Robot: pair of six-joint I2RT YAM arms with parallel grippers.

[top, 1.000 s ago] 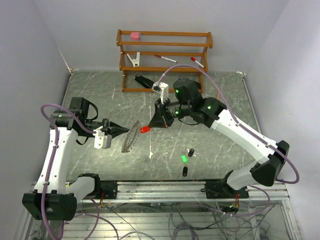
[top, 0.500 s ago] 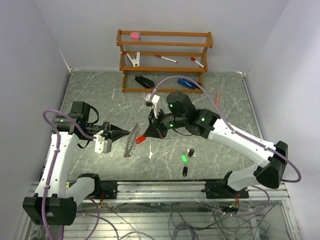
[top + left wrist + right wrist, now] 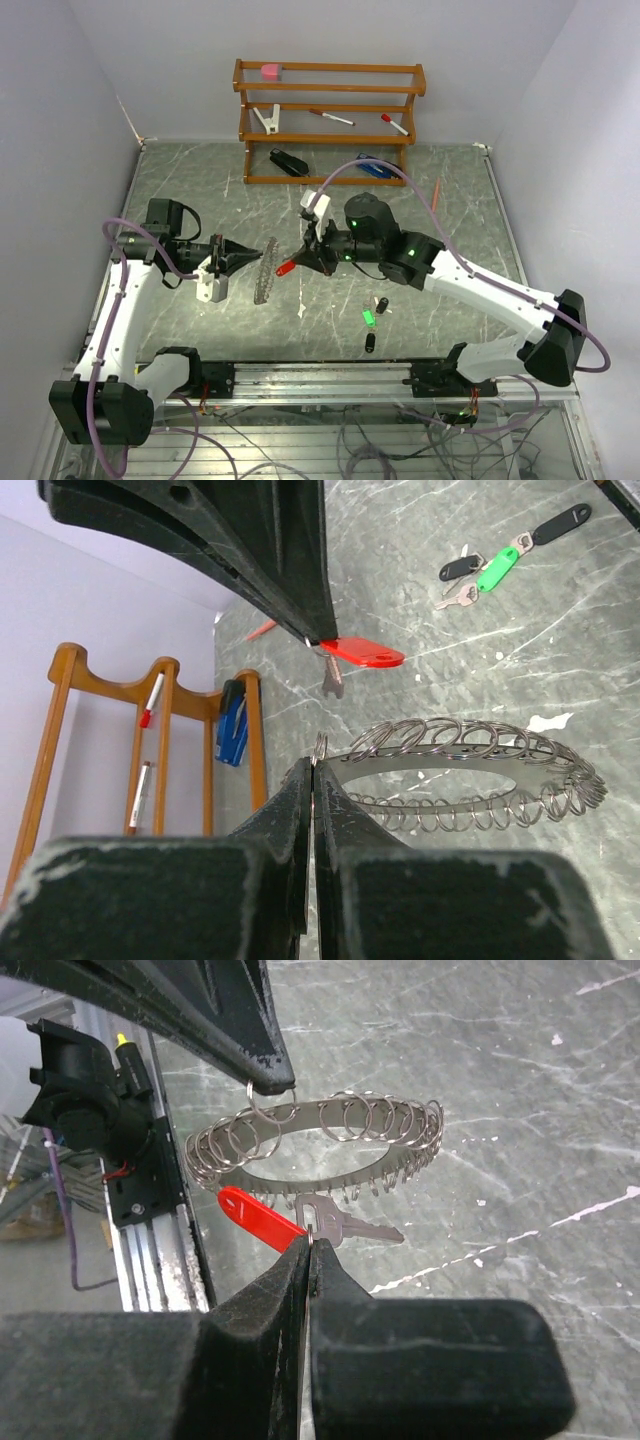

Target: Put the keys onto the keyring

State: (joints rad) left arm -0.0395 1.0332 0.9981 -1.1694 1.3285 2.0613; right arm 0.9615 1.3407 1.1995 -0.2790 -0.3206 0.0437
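The keyring (image 3: 265, 270) is a large silvery ring rimmed with small wire loops. My left gripper (image 3: 256, 256) is shut on its edge and holds it above the table; it also shows in the left wrist view (image 3: 460, 780). My right gripper (image 3: 306, 262) is shut on the small ring of the red key (image 3: 287, 268). It holds the key right beside the keyring's rim (image 3: 320, 1140), with the red tag (image 3: 262, 1222) and metal blade (image 3: 350, 1225) hanging at the fingertips. The green key (image 3: 368, 318) and two black keys (image 3: 382, 304) (image 3: 369, 343) lie on the table near the front.
A wooden rack (image 3: 328, 120) stands at the back with red-capped markers, a white clip and a pink eraser. A black stapler (image 3: 288, 162) and a blue object (image 3: 372, 165) lie under it. An orange pencil (image 3: 437, 190) lies at the right.
My right gripper has kept the red key close to the keyring. My left gripper has shifted slightly with the ring still held, and the ring stands steeper.
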